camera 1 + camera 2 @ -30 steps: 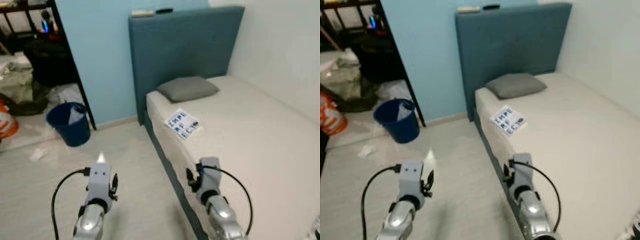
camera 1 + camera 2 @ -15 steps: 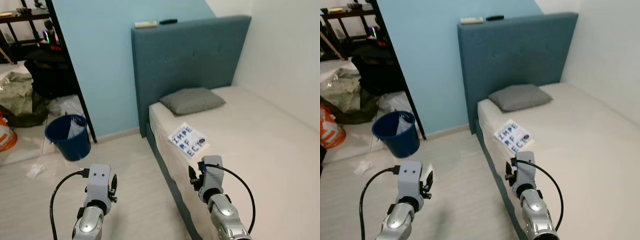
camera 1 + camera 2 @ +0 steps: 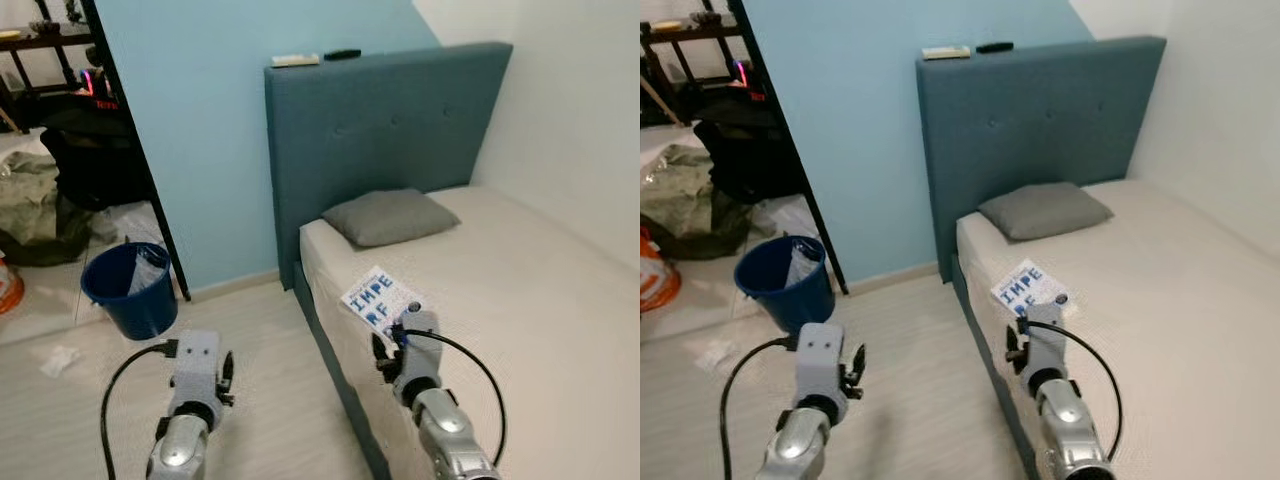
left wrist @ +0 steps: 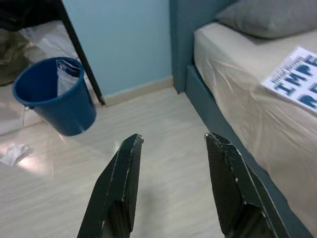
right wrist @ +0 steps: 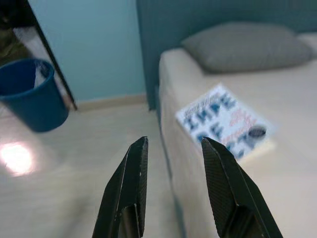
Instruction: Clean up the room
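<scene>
The right gripper [image 5: 171,186] is held with its fingers [image 5: 224,191] apart and nothing between them, raised above the left edge of the bed [image 3: 540,300]. Just ahead of those fingers, a white booklet [image 3: 378,298] with large blue letters is seen lying flat on the mattress near that same edge, apart from the fingertips. A small dark round mark is printed at one corner of the booklet. Beyond it, a grey pillow [image 3: 390,216] lies at the head of the bed against the blue headboard [image 3: 380,140], and two small items, one pale and one dark, rest on the headboard's top edge.

The left gripper [image 4: 173,186] is held over the pale floor [image 3: 270,400] beside the bed, its fingers [image 4: 121,186] likewise spread and empty. Ahead of it, a blue bucket [image 3: 130,288] with something pale inside stands on the floor near the light blue wall [image 3: 200,140], beside a thin black upright. A crumpled white scrap of paper [image 4: 14,151] lies on the floor close to the bucket. Farther left, clothes and bags are heaped beneath a dark shelf.
</scene>
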Available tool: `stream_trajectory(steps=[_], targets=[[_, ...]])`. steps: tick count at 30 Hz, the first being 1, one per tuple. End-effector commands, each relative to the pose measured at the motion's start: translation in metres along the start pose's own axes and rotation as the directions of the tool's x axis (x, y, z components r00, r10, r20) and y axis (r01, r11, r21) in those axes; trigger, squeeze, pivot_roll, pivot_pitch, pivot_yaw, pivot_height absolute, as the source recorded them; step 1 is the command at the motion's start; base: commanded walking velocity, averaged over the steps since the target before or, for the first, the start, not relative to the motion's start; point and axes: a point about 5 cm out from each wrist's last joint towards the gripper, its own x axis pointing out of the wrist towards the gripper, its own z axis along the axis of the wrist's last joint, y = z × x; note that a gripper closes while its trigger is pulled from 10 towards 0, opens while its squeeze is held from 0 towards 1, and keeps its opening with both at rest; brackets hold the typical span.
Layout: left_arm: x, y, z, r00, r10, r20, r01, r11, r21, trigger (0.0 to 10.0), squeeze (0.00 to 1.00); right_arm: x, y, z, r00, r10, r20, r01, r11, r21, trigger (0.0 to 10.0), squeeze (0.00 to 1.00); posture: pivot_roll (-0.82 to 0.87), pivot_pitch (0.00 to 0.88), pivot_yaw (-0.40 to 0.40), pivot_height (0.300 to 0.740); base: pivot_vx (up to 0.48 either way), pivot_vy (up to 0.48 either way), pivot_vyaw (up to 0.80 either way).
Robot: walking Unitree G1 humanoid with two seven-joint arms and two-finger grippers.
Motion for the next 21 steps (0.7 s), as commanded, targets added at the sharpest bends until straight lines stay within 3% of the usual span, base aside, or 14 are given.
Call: stream_trajectory(steps=[1, 21], targets=[[-0.0027, 0.0023, -0.0076, 0.999, 0.025, -0.028, -0.025, 1.000, 0.003, 10.0, 0.00, -0.0010, 0.0058, -0.0069, 0.999, 0.025, -0.033, -0.025, 1.000, 0.005, 10.0, 0.00, -0.02, 0.076, -0.054, 0.740, 0.311, 0.000, 0.00], [-0.0012, 0.0052, -0.0065, 0.999, 0.035, -0.023, -0.035, 0.999, 0.008, 10.0, 0.00, 0.0011, 0.0106, -0.0066, 0.999, 0.041, -0.031, -0.040, 0.999, 0.011, 10.0, 0.00, -0.01, 0.080, -0.041, 0.740, 0.307, 0.000, 0.00]])
